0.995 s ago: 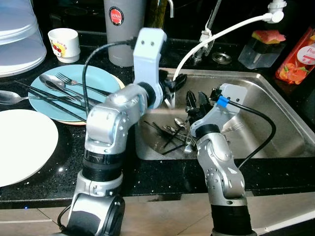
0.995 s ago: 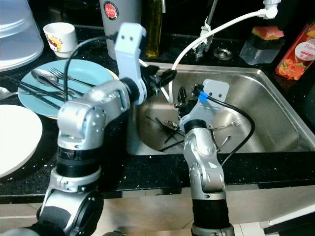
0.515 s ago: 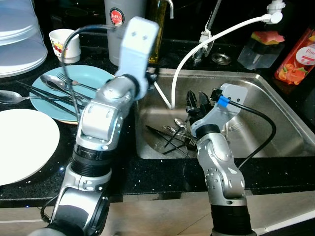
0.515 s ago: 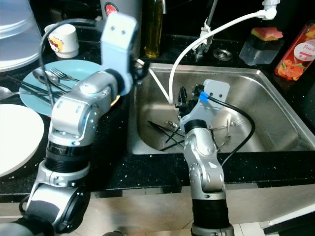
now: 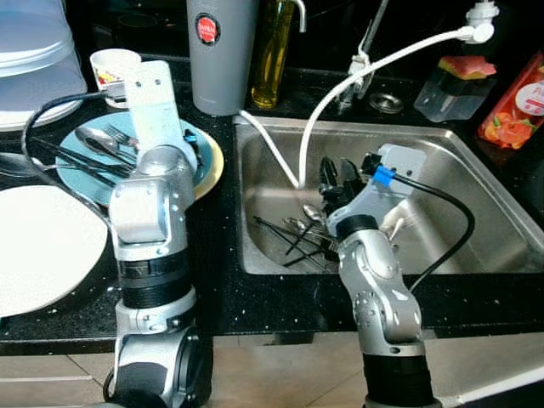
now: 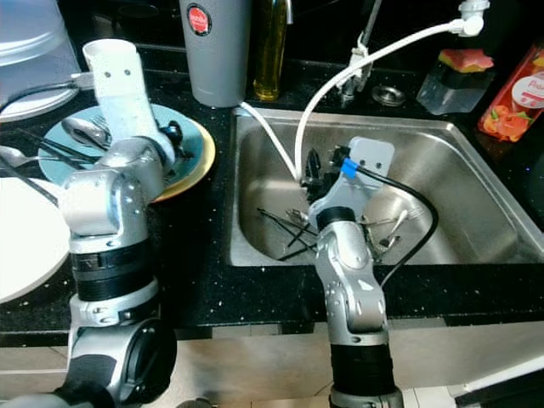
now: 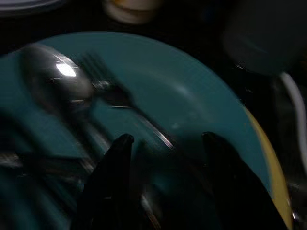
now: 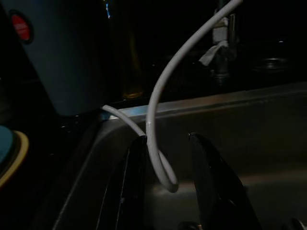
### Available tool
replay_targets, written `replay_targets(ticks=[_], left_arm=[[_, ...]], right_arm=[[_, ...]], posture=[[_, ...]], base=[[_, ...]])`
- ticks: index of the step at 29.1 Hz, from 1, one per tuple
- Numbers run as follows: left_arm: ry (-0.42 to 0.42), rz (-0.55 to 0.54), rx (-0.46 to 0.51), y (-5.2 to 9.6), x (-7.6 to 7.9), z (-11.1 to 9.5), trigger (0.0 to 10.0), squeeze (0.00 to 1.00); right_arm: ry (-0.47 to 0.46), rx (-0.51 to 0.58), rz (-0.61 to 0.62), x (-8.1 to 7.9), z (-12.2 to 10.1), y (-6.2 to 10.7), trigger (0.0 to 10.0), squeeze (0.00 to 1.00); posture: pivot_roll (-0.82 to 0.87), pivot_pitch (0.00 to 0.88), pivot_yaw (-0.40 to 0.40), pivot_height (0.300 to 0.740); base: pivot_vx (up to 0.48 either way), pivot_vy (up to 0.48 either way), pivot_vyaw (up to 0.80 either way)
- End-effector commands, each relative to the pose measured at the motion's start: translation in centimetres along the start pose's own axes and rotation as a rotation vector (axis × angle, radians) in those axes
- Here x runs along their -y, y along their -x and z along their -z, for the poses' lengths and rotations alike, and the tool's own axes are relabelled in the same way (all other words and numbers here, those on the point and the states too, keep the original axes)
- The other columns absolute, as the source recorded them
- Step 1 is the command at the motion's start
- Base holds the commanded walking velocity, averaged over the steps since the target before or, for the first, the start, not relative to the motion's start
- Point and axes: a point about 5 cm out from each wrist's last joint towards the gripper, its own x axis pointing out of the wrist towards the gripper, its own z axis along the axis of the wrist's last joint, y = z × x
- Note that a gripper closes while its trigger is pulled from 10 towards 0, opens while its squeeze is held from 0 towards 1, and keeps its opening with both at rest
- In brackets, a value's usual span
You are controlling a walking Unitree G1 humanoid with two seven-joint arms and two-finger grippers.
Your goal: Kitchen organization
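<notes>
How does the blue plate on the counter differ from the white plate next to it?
The blue plate is smaller and holds a spoon and fork; the white plate is larger and bare. The blue plate sits on a yellow plate; the white plate lies straight on the counter. The left claw hovers open over the blue plate. Both are round.

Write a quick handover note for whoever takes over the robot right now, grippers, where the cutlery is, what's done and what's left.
Left gripper: open, empty, over the blue plate.
Right gripper: open, empty, above the sink beside the white hose.
Done: a spoon, fork and dark utensils lie on the blue plate.
Left: cutlery pile on the sink bottom.
</notes>
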Motion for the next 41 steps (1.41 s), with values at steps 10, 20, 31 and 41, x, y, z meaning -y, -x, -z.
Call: replay_targets(ticks=[10, 20, 31, 41], left_arm=[[0.184, 0.006, -0.107, -1.4, 0.6, 0.7, 10.0, 0.00], [0.292, 0.056, -0.200, -3.9, 0.9, 0.7, 10.0, 0.00], [0.343, -0.025, -0.304, -5.5, 0.0, 2.3, 2.8, 0.00], [0.360, -0.050, -0.302, -6.3, -0.7, 2.1, 0.0, 0.00]], right_arm=[[-0.005, -0.008, 0.009, 0.1, 0.4, 0.0, 10.0, 0.00], [-0.006, -0.006, 0.009, 0.1, 0.3, 0.1, 10.0, 0.00], [-0.005, -0.009, 0.011, 0.1, 0.3, 0.2, 10.0, 0.00], [-0.006, -0.010, 0.009, 0.0, 0.3, 0.2, 10.0, 0.00]], posture=[[0.25, 0.064, -0.099, 0.740], [0.25, 0.066, -0.098, 0.740], [0.24, 0.072, -0.097, 0.740], [0.25, 0.070, -0.098, 0.740]], base=[[0.000, 0.000, 0.00], [0.000, 0.000, 0.00], [0.000, 0.000, 0.00], [0.000, 0.000, 0.00]])
